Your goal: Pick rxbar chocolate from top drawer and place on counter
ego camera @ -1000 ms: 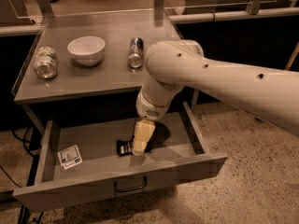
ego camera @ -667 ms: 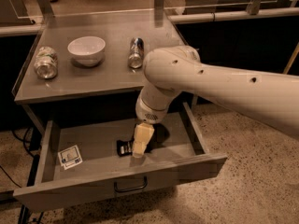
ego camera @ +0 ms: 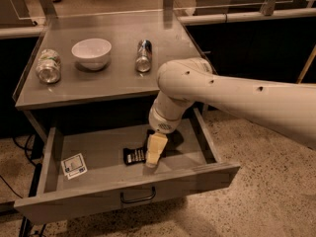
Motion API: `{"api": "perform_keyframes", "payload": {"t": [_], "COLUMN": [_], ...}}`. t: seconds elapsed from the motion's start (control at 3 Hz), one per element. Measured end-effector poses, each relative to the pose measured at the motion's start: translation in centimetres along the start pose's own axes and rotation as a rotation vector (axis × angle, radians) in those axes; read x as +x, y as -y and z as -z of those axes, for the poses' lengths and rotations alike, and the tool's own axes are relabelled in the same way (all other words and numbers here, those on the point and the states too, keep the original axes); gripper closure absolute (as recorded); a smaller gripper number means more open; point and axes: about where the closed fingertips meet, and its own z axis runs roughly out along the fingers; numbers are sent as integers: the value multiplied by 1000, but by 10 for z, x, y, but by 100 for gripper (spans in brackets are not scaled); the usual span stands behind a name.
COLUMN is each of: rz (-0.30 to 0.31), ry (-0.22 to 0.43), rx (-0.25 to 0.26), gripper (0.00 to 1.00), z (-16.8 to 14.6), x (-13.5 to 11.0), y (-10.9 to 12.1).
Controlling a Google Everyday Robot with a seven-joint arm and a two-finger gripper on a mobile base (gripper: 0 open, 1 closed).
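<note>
Down in drawer (ego camera: 187, 179), claw (ego camera: 151, 162) at one end of bar (ego camera: 133, 155), grip state untellable; could shove it aside off-centre and miss.

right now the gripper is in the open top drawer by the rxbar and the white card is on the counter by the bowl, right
No. The camera view shows the white card inside the top drawer, not on the counter. The gripper is by the rxbar chocolate.

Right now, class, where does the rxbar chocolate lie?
In the camera view the rxbar chocolate lies on the floor of the open top drawer, near its middle, right of the white card; the gripper hangs at the bar's right end.
</note>
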Motion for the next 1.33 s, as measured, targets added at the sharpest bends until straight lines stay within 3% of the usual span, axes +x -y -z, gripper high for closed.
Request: {"api": "perform_keyframes", "payload": {"t": [0.67,1.0,1.33], "rz": [-3,-22,-22], "ry": [1,55,59], "rx": [-31,-58,-64], "gripper": [0,0,0], "z": [-16,-34,-39], "x": [8,0,0], "y": [7,10,9]}}
